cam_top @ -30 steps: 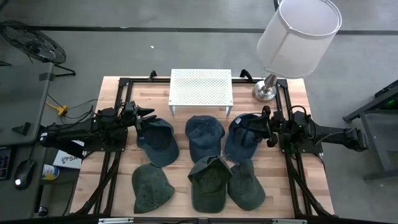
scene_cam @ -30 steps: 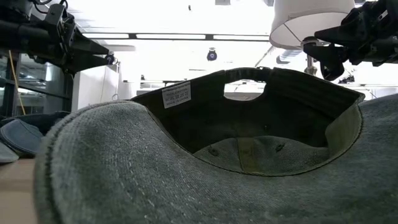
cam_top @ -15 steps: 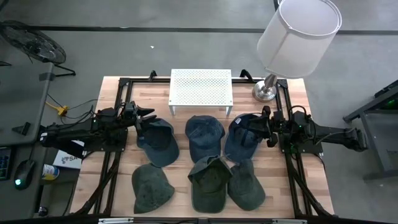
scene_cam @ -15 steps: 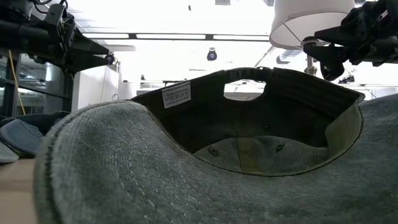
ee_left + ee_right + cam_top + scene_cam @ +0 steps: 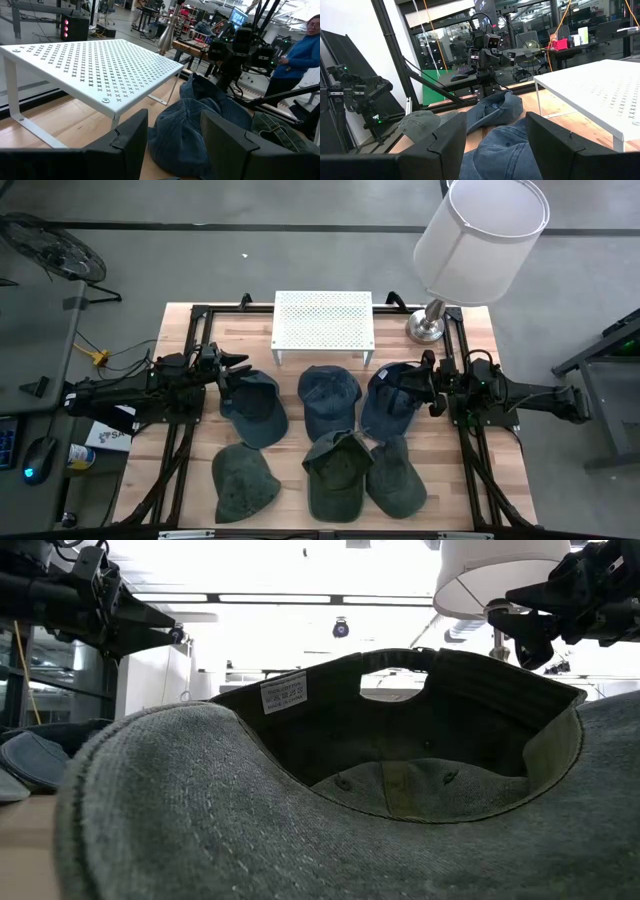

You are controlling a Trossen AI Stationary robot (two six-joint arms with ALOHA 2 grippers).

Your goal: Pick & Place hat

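Observation:
Six hats lie on the wooden table. Three blue denim hats form the far row: left (image 5: 253, 408), middle (image 5: 328, 400) and right (image 5: 388, 402). Three green hats form the near row: left (image 5: 243, 482), middle (image 5: 336, 475) and right (image 5: 397, 478). The middle green hat (image 5: 400, 770) lies with its opening up. My left gripper (image 5: 238, 368) hovers open and level over the far edge of the left blue hat (image 5: 200, 125). My right gripper (image 5: 398, 380) hovers open and level over the right blue hat (image 5: 500, 152).
A white perforated rack (image 5: 323, 320) stands on its legs at the far middle of the table. A lamp with a white shade (image 5: 480, 235) stands at the far right corner. A person in blue (image 5: 300, 55) is in the room beyond the table's right side.

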